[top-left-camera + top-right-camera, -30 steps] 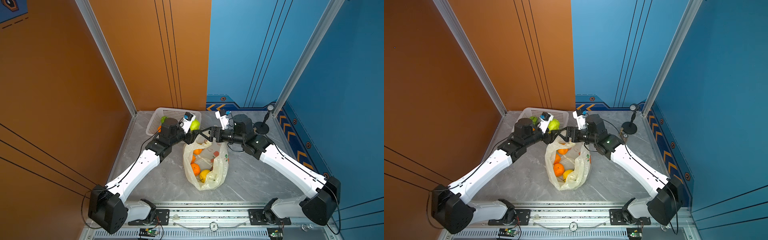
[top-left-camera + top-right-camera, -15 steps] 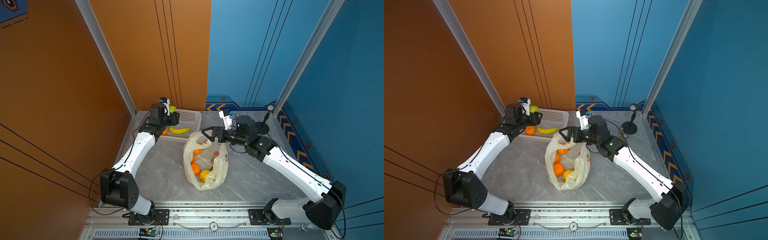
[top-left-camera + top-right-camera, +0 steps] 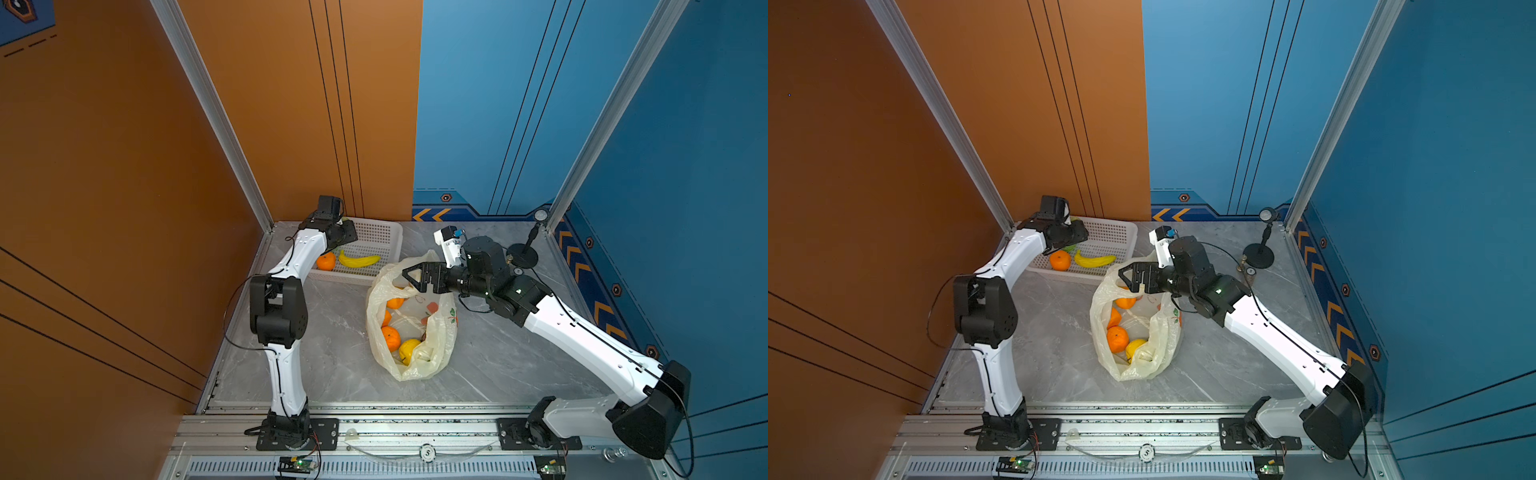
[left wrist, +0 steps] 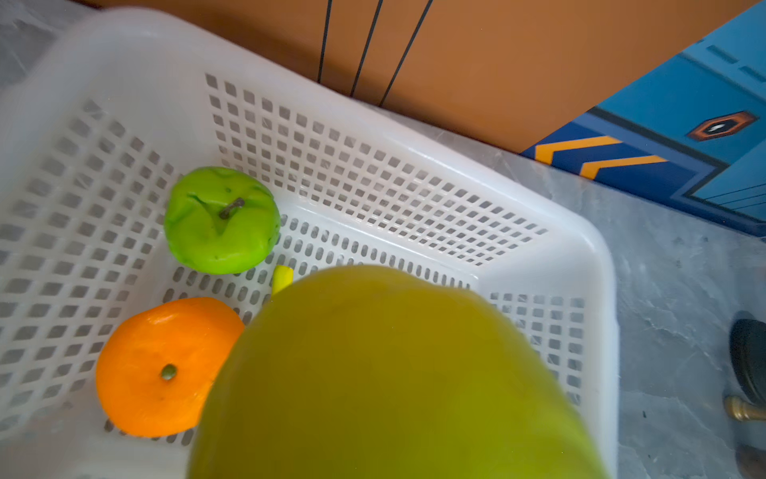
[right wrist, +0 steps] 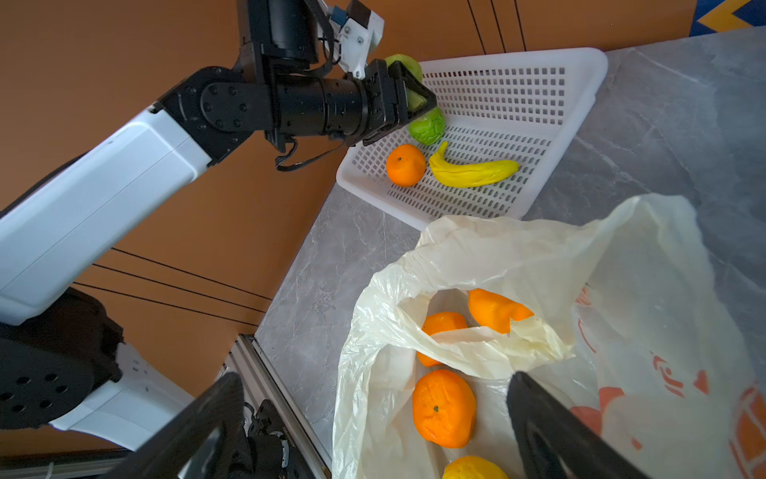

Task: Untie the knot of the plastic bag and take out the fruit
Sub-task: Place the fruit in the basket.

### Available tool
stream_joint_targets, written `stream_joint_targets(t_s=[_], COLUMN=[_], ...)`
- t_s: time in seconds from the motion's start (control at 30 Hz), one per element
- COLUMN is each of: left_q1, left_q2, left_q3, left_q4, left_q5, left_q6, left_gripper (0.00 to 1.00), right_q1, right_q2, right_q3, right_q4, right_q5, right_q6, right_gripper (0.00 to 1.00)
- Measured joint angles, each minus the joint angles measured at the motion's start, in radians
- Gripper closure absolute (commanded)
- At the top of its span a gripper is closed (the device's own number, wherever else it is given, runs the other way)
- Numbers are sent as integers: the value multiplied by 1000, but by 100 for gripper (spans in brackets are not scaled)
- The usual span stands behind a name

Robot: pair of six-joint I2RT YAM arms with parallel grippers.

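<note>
Right wrist view: the left gripper (image 5: 418, 97) is clamped on a pear (image 5: 404, 62), held over the basket (image 5: 518, 58) at its corner nearest the orange wall. Left wrist view is half filled by that pear (image 4: 373, 373), close and blurred, with no finger showing. Below it in the basket (image 4: 580, 249) sit an apple (image 4: 221, 220) and an orange (image 4: 166, 365), slightly apart. A banana (image 5: 472, 170) lies just beside the orange.

The right gripper (image 5: 373, 379) is spread wide and grasps nothing. Its fingers (image 5: 551, 435) stand to either side of the gaping mouth of the bag (image 5: 518, 257), with a fold of the rim between them. Whether either finger touches the plastic cannot be told. In both top views this gripper (image 3: 411, 276) (image 3: 1127, 277) hovers over the end of the bag (image 3: 436, 345) nearest the basket.

The bag sits on the table (image 3: 332, 353) near the basket, its mouth open upward. Inside are several oranges (image 5: 443, 408) and a citrus (image 5: 472, 468), seen through the opening.
</note>
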Motion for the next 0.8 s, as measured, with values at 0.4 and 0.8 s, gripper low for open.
stream_joint_targets(t_s=[0.4,0.8], left_q1=[-5,-12], left_q2=[393,516], left_q3=[475,618], left_q4=[-176,-245], left_q5=[-9,-9], left_q6=[-13,-50], left_gripper=[64,27], right_q1=[23,39], right_q2=[0,-8], right_q3=[0,0], right_q4=[-14,-26], right_q5=[27,53], right_q6=[-3,-3], right_gripper=[0,0])
